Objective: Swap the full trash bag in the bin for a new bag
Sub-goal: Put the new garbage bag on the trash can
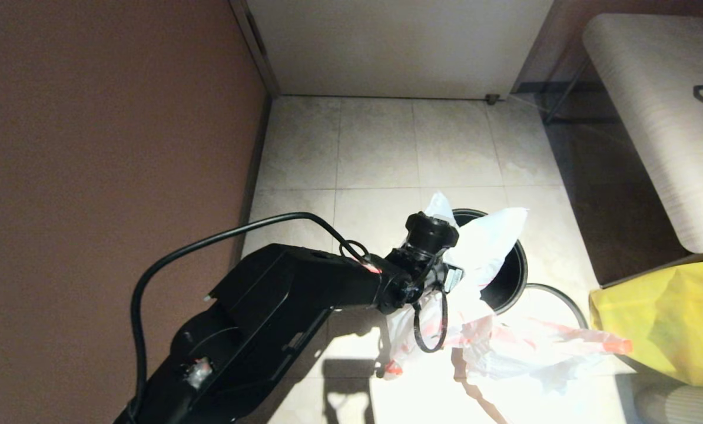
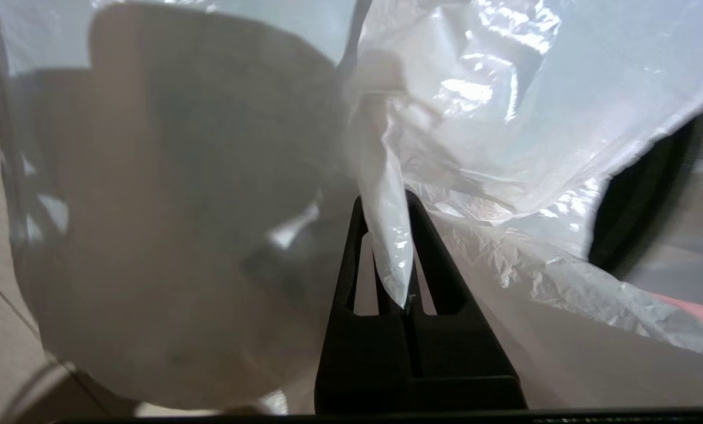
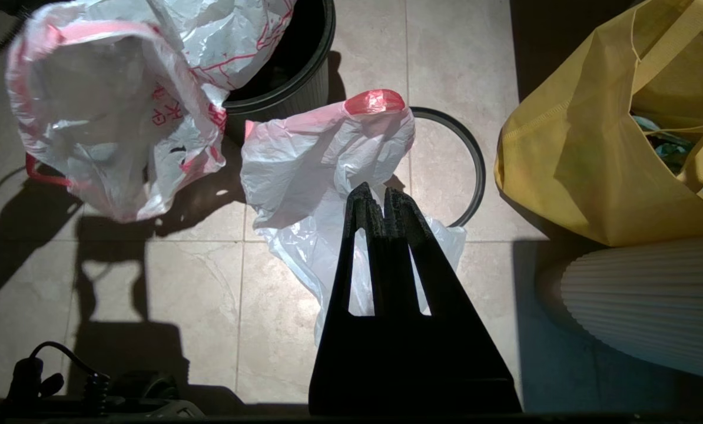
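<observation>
The black bin (image 1: 509, 277) stands on the tiled floor, and its thin grey hoop (image 1: 557, 297) lies on the tiles beside it. My left gripper (image 2: 387, 203) is shut on a fold of a white bag with red print (image 1: 487, 241). That bag hangs over the near side of the bin's mouth, and the bin's rim (image 2: 640, 206) shows past it. A second white bag with a red drawstring (image 3: 322, 153) lies crumpled on the floor, partly over the hoop (image 3: 472, 159). My right gripper (image 3: 380, 197) hovers shut above that bag with nothing between its fingers.
A large yellow bag (image 1: 663, 318) stands right of the bin, with a ribbed white object (image 3: 640, 300) next to it. A pale bench (image 1: 663, 118) runs along the right. A brown wall (image 1: 104, 147) closes the left side and a white door (image 1: 393, 47) the back.
</observation>
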